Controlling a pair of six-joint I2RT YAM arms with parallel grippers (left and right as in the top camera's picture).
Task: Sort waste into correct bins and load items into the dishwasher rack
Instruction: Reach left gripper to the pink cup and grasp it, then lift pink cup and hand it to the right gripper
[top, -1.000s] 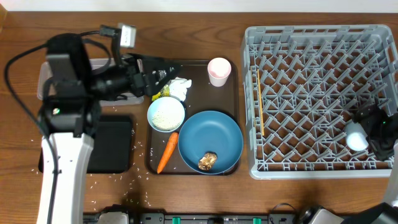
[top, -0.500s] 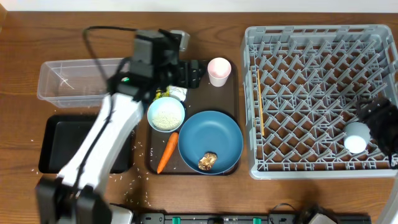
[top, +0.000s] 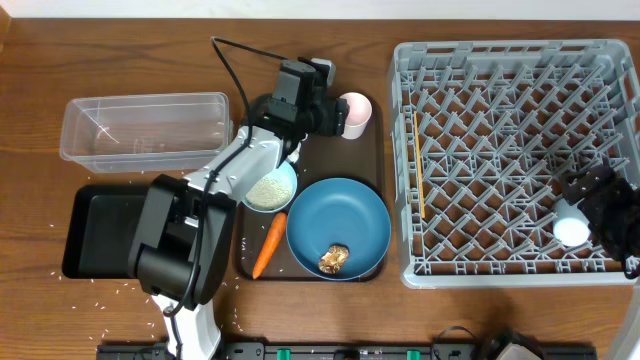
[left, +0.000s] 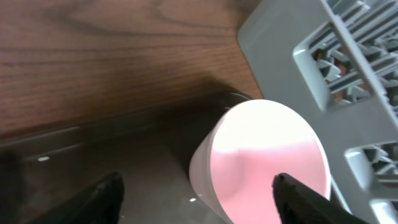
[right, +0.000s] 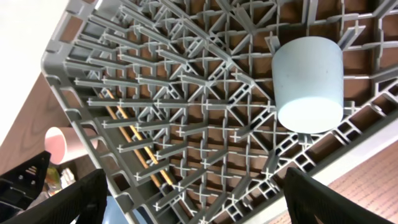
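Wooden counter (top: 320, 30): left end effector (left: 199, 190) sat spread wide, pink cup (left: 267, 155) right between its tips, ungripped. Cup-loading step, I'd guess; next it needed to clamp down, then lift to the rack (top: 500, 60).

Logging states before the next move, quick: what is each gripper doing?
Left gripper: open, straddling the small pink cup, not gripping.
Right gripper: open, empty, above grey plastic rack.

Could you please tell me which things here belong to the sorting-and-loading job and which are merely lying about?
Job: carrot, brown food lump, rice, bowl, blue plate, pink cup, light-blue cup, clear box, black tray, wooden sticks, dishwasher rack.
Lying about: brown serving tray.
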